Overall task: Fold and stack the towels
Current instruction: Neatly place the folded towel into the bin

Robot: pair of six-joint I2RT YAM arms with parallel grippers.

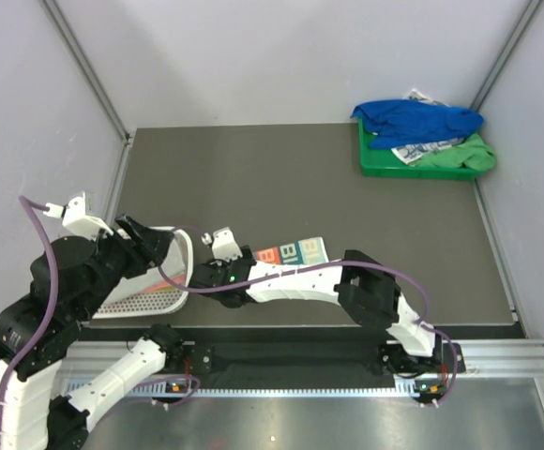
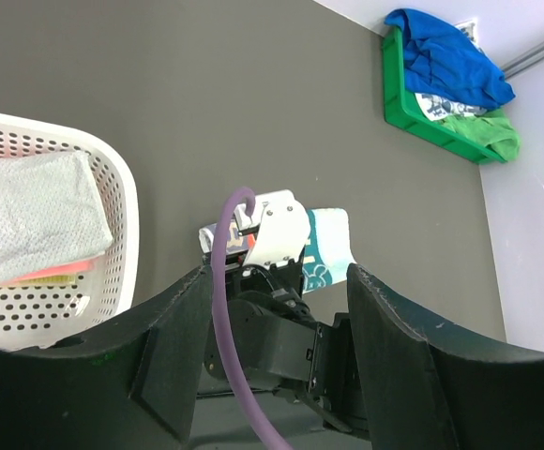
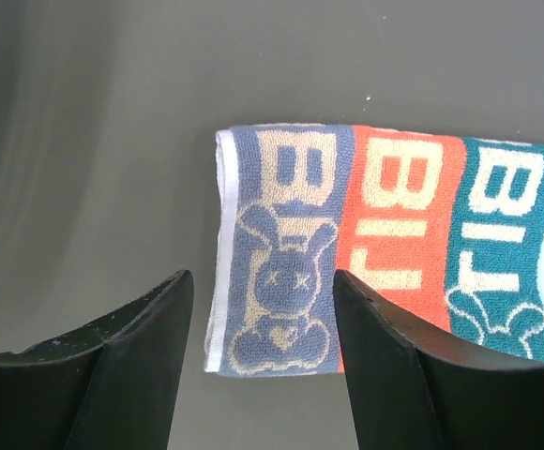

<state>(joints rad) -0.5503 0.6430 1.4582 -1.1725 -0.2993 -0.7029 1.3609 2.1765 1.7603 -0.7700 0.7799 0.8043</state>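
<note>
A folded towel [image 3: 385, 244] in grey-blue, orange and teal panels with big letters lies flat on the dark table [image 1: 253, 178]. My right gripper [image 3: 261, 281] hovers open over its grey-blue left end, touching nothing; from above it [image 1: 246, 255] sits at the towel's [image 1: 295, 251] left edge. My left gripper [image 2: 279, 281] is open and empty above the white mesh basket [image 2: 122, 234], facing the right wrist. A folded pale towel [image 2: 28, 216] lies in the basket on coloured layers. Blue [image 1: 417, 119], white printed [image 1: 427, 148] and green [image 1: 469, 155] towels are heaped at the back right.
The heap sits in a green tray [image 1: 375, 164] in the far right corner, against the walls. The basket [image 1: 150, 300] is at the near left, partly hidden under my left arm. A purple cable [image 2: 220, 309] crosses the left wrist view. A metal rail runs along the near edge.
</note>
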